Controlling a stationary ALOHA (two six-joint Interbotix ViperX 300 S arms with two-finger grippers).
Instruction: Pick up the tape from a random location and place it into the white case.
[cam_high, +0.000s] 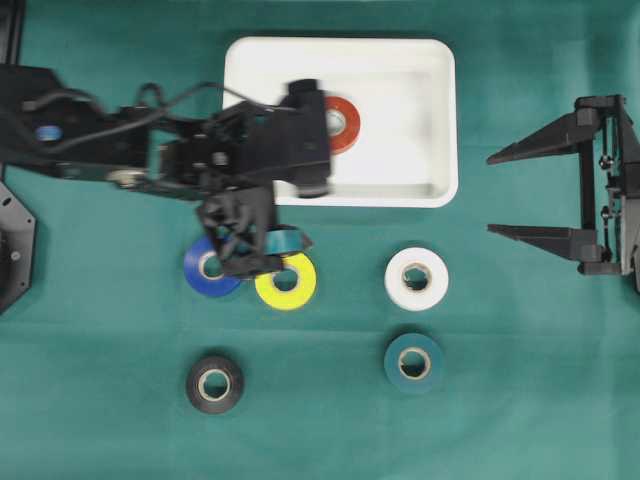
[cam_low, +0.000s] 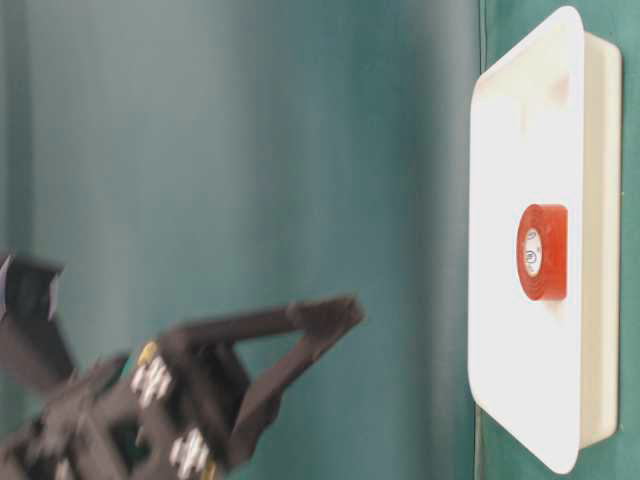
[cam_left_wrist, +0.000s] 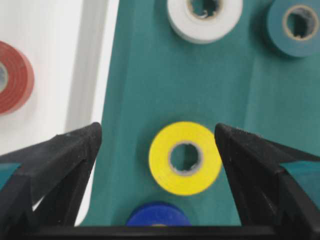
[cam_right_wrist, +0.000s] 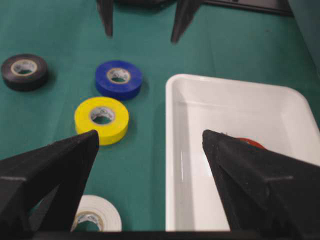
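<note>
Left gripper (cam_left_wrist: 157, 145): jaws spread wide, nothing between them, hanging over the yellow tape (cam_left_wrist: 185, 157).
Yellow tape: flat on the green cloth (cam_high: 500, 400), just beside the blue tape (cam_high: 207, 267).
White case (cam_high: 440, 120): holds a red tape (cam_high: 343, 123).
Right gripper (cam_high: 500, 193): wide apart, empty, off right of the case.

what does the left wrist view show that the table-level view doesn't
Only the left wrist view shows the yellow tape lying between the open left gripper's fingers, plus the blue tape, white tape and teal tape on the green cloth.

Only the table-level view shows the white case whole, rim to rim.

Both show the red tape inside the case, and the left gripper open and empty.
</note>
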